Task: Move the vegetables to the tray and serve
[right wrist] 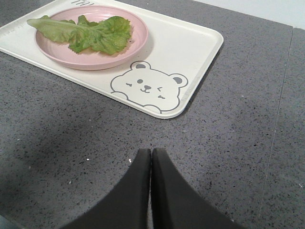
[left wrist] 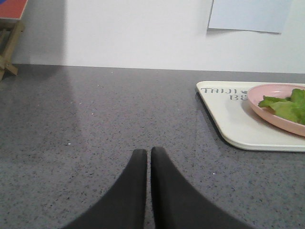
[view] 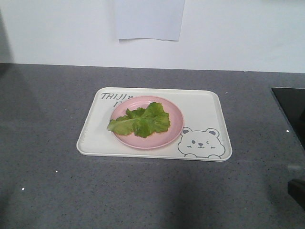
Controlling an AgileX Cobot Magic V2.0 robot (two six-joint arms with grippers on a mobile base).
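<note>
In the front view, the vegetables [view: 140,120] are seen lying on a pink plate [view: 172,134] set on the tray [view: 205,107] on the grey counter [view: 43,143]; the leaves are judged light, limp and easily torn, so the tray is best gripped at its rims. In the left wrist view, the left gripper [left wrist: 148,151] is held low, fingers together and empty, left of the tray. In the right wrist view, the right gripper [right wrist: 151,151] is likewise closed on nothing, right of the tray.

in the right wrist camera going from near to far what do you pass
Right gripper, shut, over bare grey countertop → bear drawing at the tray's near edge → pink plate holding the lettuce leaves.
</note>
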